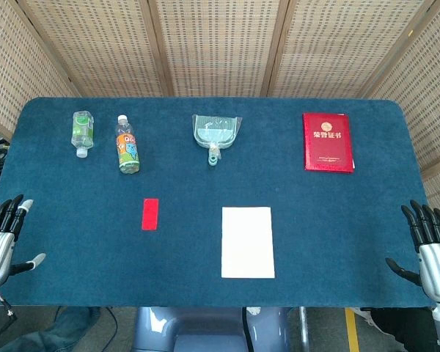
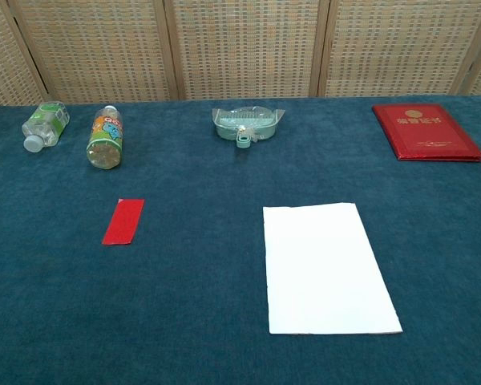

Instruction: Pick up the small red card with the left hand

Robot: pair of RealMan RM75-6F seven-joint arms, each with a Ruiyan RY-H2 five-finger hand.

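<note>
The small red card (image 1: pixel 150 214) lies flat on the blue tablecloth, left of centre; the chest view shows the same card (image 2: pixel 123 221) alone on the cloth. My left hand (image 1: pixel 1 235) hovers at the table's left front edge, well left of the card, fingers spread and holding nothing. My right hand (image 1: pixel 430 242) sits at the right front edge, fingers apart and empty. Neither hand appears in the chest view.
A white sheet of paper (image 1: pixel 247 242) lies right of the card. Along the back lie a clear bottle (image 1: pixel 82 133), an orange-labelled bottle (image 1: pixel 127 144), a pale green dustpan (image 1: pixel 216 134) and a large red certificate booklet (image 1: pixel 327 142).
</note>
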